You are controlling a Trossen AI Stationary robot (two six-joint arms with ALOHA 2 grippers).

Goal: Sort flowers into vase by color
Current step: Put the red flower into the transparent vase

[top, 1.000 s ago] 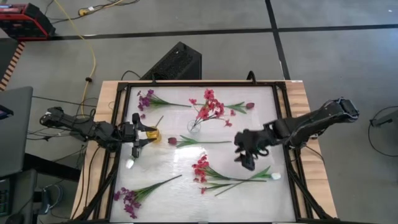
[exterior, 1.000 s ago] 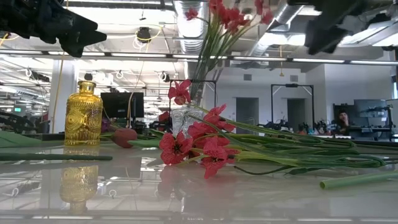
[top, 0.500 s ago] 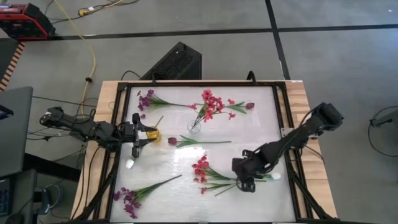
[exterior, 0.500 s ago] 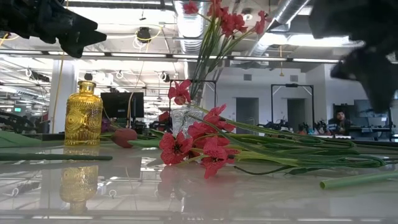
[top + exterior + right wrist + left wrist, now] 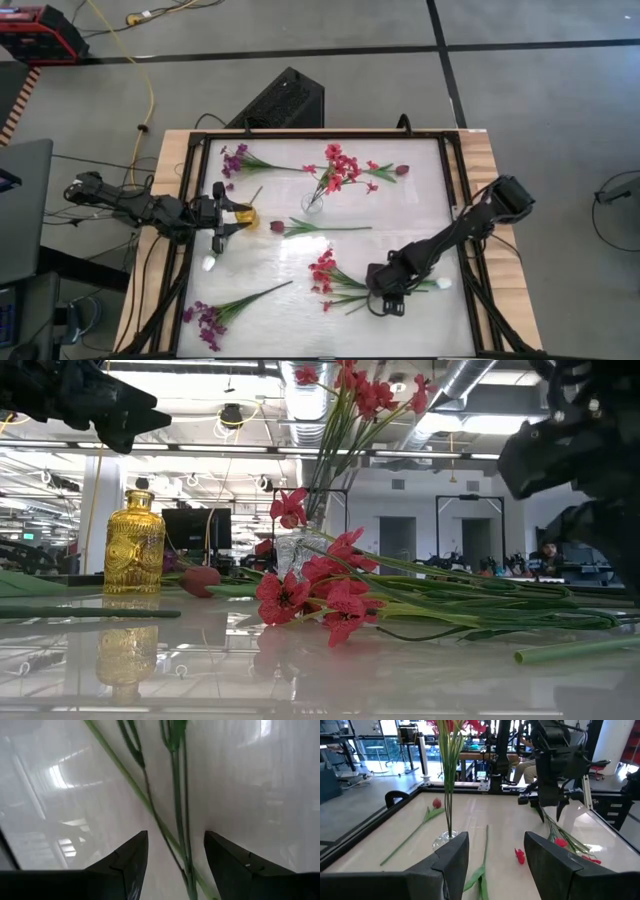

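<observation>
The right gripper (image 5: 384, 300), jaws spread wide and empty, hangs low over the green stems of the red-pink sprigs (image 5: 325, 273) lying at about five o'clock on the table (image 5: 400, 205). To lift them cleanly it should settle with the stems between its fingers (image 5: 125, 865) and close gently. The left gripper (image 5: 218, 228), also spread, waits at nine o'clock beside the yellow vase (image 5: 246, 216).

No legible text, label, brand name, number or sign appears in any view. Surfaces that show in the pictures carry no readable markings.
</observation>
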